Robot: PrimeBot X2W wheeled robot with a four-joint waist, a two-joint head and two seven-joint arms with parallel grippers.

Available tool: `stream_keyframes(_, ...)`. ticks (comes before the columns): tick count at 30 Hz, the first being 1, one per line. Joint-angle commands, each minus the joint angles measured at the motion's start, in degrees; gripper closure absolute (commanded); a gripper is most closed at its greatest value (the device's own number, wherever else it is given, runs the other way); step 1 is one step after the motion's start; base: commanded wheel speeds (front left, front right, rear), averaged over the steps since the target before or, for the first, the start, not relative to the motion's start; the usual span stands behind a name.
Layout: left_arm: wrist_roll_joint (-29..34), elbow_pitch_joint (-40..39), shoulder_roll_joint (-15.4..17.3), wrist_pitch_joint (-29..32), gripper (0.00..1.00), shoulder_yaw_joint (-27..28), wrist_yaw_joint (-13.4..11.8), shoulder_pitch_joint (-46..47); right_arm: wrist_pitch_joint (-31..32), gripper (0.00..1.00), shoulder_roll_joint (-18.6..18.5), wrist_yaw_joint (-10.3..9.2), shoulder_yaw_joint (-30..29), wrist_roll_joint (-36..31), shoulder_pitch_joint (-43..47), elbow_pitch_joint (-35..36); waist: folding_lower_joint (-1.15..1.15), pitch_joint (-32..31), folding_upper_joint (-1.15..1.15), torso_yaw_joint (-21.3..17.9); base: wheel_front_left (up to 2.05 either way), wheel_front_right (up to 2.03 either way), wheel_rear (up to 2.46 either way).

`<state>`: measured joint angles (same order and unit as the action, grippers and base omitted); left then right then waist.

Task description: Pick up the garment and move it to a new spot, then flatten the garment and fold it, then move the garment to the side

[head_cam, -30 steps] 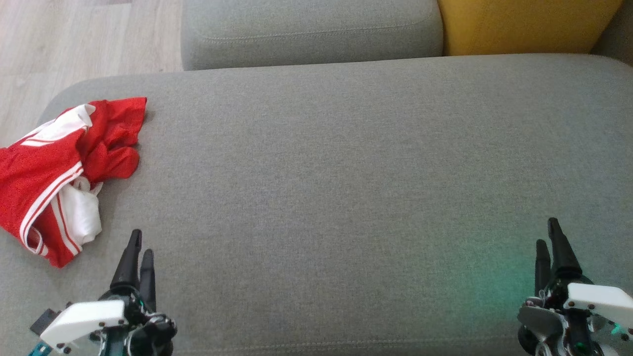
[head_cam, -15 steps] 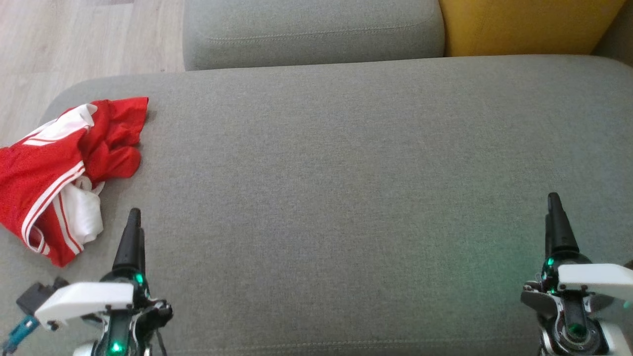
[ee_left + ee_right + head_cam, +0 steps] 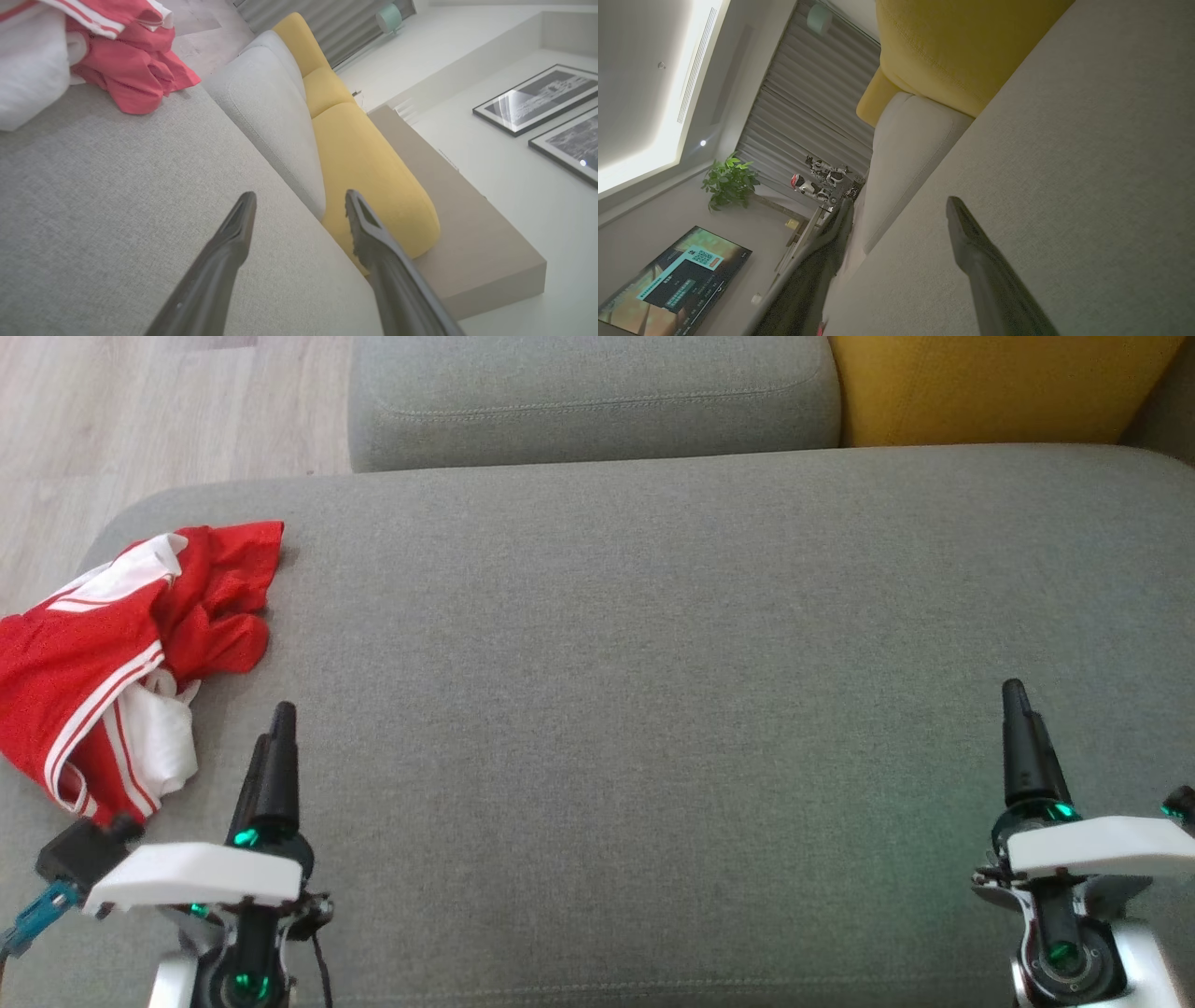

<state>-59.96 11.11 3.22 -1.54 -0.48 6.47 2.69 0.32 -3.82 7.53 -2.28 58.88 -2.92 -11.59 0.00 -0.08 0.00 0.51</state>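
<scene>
Garment (image 3: 112, 653): red with white stripes, crumpled in a heap at the left end of the grey seat (image 3: 653, 663). Not flattened, not folded.

Left pincer (image 3: 275, 737): released, empty, fingers pointing up the seat. It sits near the garment's right edge and its tips are clear of the cloth. In the left wrist view the jaws stand apart over bare seat, with the garment (image 3: 131, 70) at upper left.

Right pincer (image 3: 1013, 695): released, empty, well apart at the seat's right end.

Behind the seat: grey cushion (image 3: 588, 392), yellow cushion (image 3: 990, 383). Wood floor (image 3: 140, 411) at upper left.
</scene>
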Motion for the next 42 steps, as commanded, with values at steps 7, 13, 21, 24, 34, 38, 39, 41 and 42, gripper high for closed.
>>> stream_keyframes(7,9.43,-3.62,2.32,-1.75,0.0,-1.59,-1.42,1.9,-0.55,0.0,-1.06,-0.02,1.16,-8.17,-1.81,3.13,0.0,-0.2,0.0,-0.08,0.0,0.0,0.0)
stream_keyframes(13,14.92,-4.35,3.49,-2.76,0.0,-2.93,-2.97,1.2,-0.9,0.0,-1.0,-0.02,1.77,-13.36,-1.57,3.55,0.0,-0.35,0.0,-0.01,0.0,0.0,0.0)
stream_keyframes(21,20.81,-4.61,4.93,-4.1,0.0,-4.24,-4.87,0.35,-1.31,0.0,-1.23,-0.02,2.87,-20.51,-1.2,3.93,0.0,-0.69,0.0,0.13,0.0,0.0,0.0)
stream_keyframes(24,22.93,-4.71,5.46,-4.61,0.0,-4.77,-5.47,0.18,-1.49,0.0,-1.22,-0.02,3.02,-23.24,-0.99,4.05,0.0,-0.77,0.0,0.24,0.0,0.0,0.0)
stream_keyframes(34,29.09,-4.9,6.88,-6.12,0.0,-6.4,-7.07,0.18,-2.12,0.0,-1.07,-0.03,3.27,-30.48,-0.67,4.08,0.0,-0.99,0.0,0.46,0.0,0.0,0.0)
stream_keyframes(38,31.57,-4.86,7.29,-6.79,0.0,-7.2,-7.58,0.19,-2.39,0.0,-1.05,-0.03,3.54,-33.33,-0.59,4.25,0.0,-1.1,0.0,0.51,0.0,0.0,0.0)
stream_keyframes(39,32.21,-4.86,7.41,-6.96,0.0,-7.4,-7.69,0.19,-2.43,0.0,-1.03,-0.03,3.6,-34.01,-0.56,4.31,0.0,-1.14,0.0,0.51,0.0,0.0,0.0)
stream_keyframes(41,33.4,-4.93,7.56,-7.29,0.0,-7.78,-7.91,0.19,-2.53,0.0,-1.02,-0.03,3.72,-35.36,-0.51,4.46,0.0,-1.19,0.0,0.52,0.0,0.0,0.0)
stream_keyframes(42,33.98,-4.88,7.61,-7.45,0.0,-7.98,-7.99,0.15,-2.61,0.0,-1.03,-0.03,3.8,-36.06,-0.49,4.53,0.0,-1.22,0.0,0.53,0.0,0.0,0.0)
